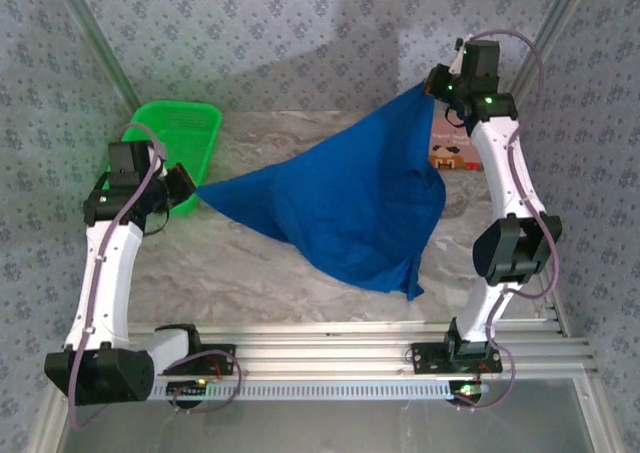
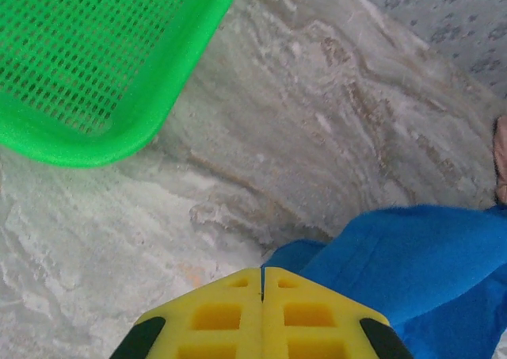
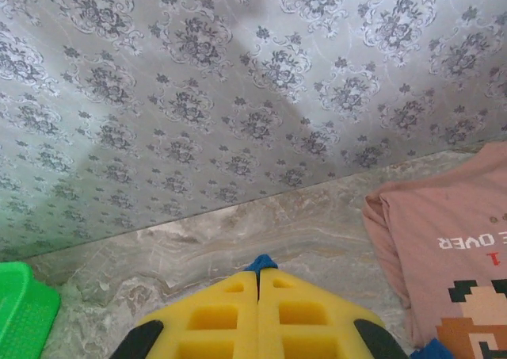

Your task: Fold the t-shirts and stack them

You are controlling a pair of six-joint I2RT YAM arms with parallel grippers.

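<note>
Two shirts, one basket and two grippers are at the bench [image 1: 260, 273], whose top is marbled grey and tan. The blue shirt [image 1: 340, 208] is soft plain cloth, pulled into a rough triangle between two raised corners, with creases running from them. Its loose lower part sags toward the near side of the bench. The pink shirt [image 3: 444, 248] lies flat at the far right of the bench, near the patterned wall [image 3: 238, 97], and carries a blocky cartoon print and printed letters. In the top view the blue shirt and the right arm [image 1: 505, 173] cover part of it. The basket [image 1: 175, 138] is bright green plastic mesh, rectangular with rounded corners, at the far left. The left gripper [image 2: 261, 284] has its yellow fingers pressed together on the left corner of the blue shirt, raised beside the basket. The right gripper [image 3: 257, 273] is likewise clamped on a blue corner, raised over the far right of the bench near the pink shirt.
</note>
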